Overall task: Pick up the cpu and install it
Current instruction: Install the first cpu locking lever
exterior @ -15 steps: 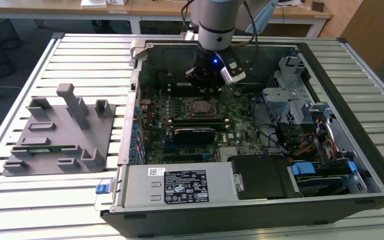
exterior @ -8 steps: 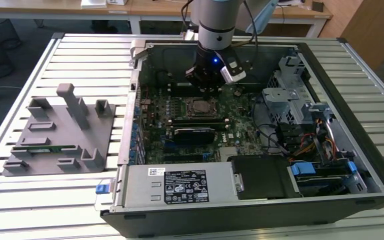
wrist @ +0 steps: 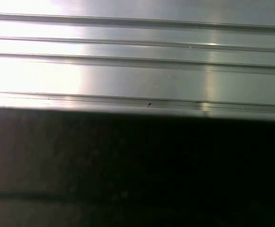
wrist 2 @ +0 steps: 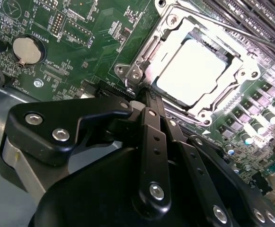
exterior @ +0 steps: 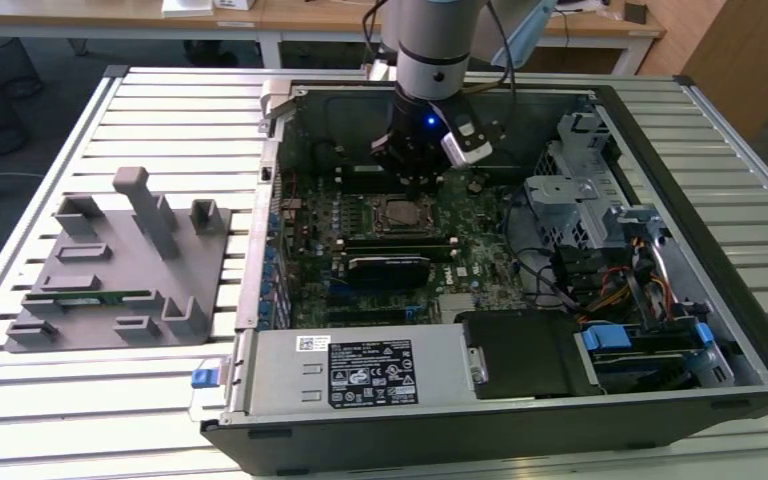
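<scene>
Claw (wrist 2: pixel 149 97) is sitting low over the board (wrist 2: pixel 80 42) inside the open case (exterior: pixel 651 200), and in the second wrist view I am seeing its 2 black fingers (wrist 2: pixel 152 142) pressed together at the tips with nothing between them. Those tips are hanging just beside the socket (wrist 2: pixel 142 61), at its near edge. I am reading the cpu (wrist 2: pixel 194 71) as already lying in that socket, its silvery-white top glaring under the light, framed by the metal bracket. I am judging it light, stiff and flat, with a smooth top that would be slippery, and fragile on its underside, so I would be taking it by 2 opposite edges and never by the face. In the exterior view the grey fixture (exterior: pixel 104 290) is standing well apart, outside the case on the table (exterior: pixel 64 400). Writing is showing as small white print on the board and on a black label (exterior: pixel 371 370) on the silver unit, but I am not reading any of it off.
</scene>
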Robot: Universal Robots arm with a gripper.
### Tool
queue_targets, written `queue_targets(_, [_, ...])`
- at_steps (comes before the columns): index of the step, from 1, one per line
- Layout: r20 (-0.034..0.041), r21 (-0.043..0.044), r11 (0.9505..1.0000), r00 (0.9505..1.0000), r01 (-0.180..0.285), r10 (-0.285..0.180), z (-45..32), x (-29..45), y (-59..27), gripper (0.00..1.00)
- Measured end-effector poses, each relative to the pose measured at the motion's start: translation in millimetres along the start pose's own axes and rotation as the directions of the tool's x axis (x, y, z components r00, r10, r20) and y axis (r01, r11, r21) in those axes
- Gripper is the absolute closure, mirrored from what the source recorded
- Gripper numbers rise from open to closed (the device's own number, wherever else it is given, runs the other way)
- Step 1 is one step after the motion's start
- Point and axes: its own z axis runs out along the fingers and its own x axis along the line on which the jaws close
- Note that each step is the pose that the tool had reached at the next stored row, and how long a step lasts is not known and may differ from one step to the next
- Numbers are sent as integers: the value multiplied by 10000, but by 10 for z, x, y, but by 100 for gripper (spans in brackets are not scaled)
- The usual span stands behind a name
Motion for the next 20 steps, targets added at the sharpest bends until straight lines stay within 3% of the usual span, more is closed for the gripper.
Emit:
queue_targets(6, [-11, 192, 9998, 10000, -1, 1, 37, 0, -2, 89])
queue_targets(11, [-8, 156, 9999, 10000, 0, 0, 46, 1, -1, 89])
queue_targets(14, [-16, -71, 10000, 10000, 1, -1, 43, 7, -8, 89])
queue_targets(20, [2, -674, 9977, 10000, 3, -3, 49, 7, -8, 89])
